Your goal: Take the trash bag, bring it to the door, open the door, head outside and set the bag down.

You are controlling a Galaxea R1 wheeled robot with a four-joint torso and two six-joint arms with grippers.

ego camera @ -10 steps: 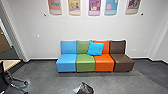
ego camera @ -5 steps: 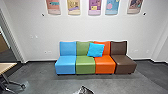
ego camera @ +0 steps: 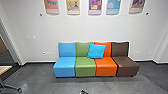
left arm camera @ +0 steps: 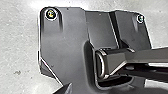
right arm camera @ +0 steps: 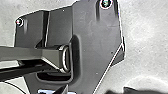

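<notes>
At the bottom edge of the head view the top of a dark, shiny bundle (ego camera: 84,92) shows, apparently the trash bag on the floor in front of the seats. Most of it is cut off by the edge. The left wrist view has the robot's own plate and jointed bar in it, over pale floor. Similar robot parts appear in the right wrist view, with a dark shape (right arm camera: 140,91) along the lower edge that I cannot identify. How either gripper stands is unclear.
A row of blue, green, orange and brown seats (ego camera: 85,67) stands against the wall, with a bright blue cushion (ego camera: 96,51) on it. To the left are a table edge (ego camera: 4,69), a wheeled leg (ego camera: 12,88) and a doorway frame (ego camera: 10,41). Posters hang above.
The head camera has moved nearer to the seats, which look larger. The dark bundle has slipped almost out over the bottom edge, and the table on the left has passed farther out of sight.
</notes>
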